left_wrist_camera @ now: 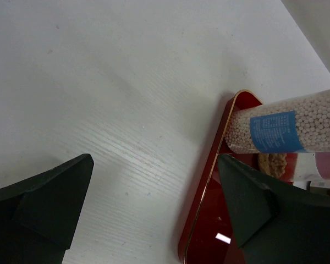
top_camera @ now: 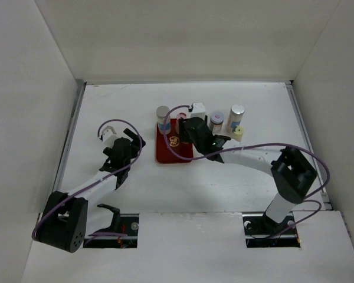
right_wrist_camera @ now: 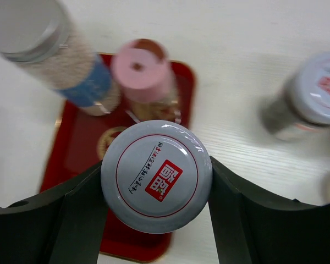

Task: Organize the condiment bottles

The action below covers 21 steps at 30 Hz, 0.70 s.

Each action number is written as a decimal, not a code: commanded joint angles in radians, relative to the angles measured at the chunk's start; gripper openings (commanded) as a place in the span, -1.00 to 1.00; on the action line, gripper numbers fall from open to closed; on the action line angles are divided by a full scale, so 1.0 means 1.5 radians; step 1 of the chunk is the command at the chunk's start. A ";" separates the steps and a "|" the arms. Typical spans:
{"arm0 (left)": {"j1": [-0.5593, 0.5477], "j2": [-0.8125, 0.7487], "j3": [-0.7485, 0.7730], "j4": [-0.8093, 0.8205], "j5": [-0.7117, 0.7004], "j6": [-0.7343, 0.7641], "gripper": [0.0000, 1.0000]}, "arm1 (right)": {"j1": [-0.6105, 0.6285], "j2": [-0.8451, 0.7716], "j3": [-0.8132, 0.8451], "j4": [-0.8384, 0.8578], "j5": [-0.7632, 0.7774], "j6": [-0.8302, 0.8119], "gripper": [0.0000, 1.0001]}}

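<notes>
**Right arm: white-lidded bottle in grip**

White-lidded bottle (right_wrist_camera: pixel 157 176) sits between the right gripper (right_wrist_camera: pixel 155 184) fingers, both pressing its sides. Judged rigid and light, with a glossy lid that is likely slick; hold below the lid. Long axis upright, lid up. Beyond the fingertips: red tray (right_wrist_camera: pixel 71 137), pink-lidded bottle (right_wrist_camera: pixel 138 66). Left gripper (left_wrist_camera: pixel 154 203) wide open, empty.

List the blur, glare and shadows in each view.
Right wrist: the white lid is sharp, while the silver-capped bottle and the bottle at right are blurred. Left wrist: a small glare spot on the tray; the near fingers look soft. Top external: even light, only faint shadows on the table.
</notes>
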 commanded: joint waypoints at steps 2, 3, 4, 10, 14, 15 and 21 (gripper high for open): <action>0.009 -0.026 -0.011 0.031 -0.003 -0.005 1.00 | 0.029 0.070 0.104 0.105 -0.059 0.025 0.10; 0.013 -0.026 -0.011 0.030 0.002 -0.007 1.00 | 0.033 0.093 0.123 0.107 -0.069 0.023 0.10; 0.014 -0.028 -0.012 0.029 0.005 -0.008 1.00 | 0.036 0.114 0.141 0.109 -0.077 0.022 0.11; 0.019 -0.028 -0.013 0.029 0.006 -0.010 1.00 | 0.044 0.197 0.205 0.107 -0.089 0.021 0.15; 0.015 -0.028 -0.015 0.035 0.003 -0.011 1.00 | 0.047 0.219 0.218 0.111 -0.087 0.026 0.30; 0.017 -0.025 -0.014 0.033 0.007 -0.011 1.00 | 0.048 0.221 0.220 0.114 -0.088 0.030 0.34; 0.017 -0.024 -0.014 0.035 0.005 -0.012 1.00 | 0.053 0.193 0.211 0.117 -0.084 0.030 0.66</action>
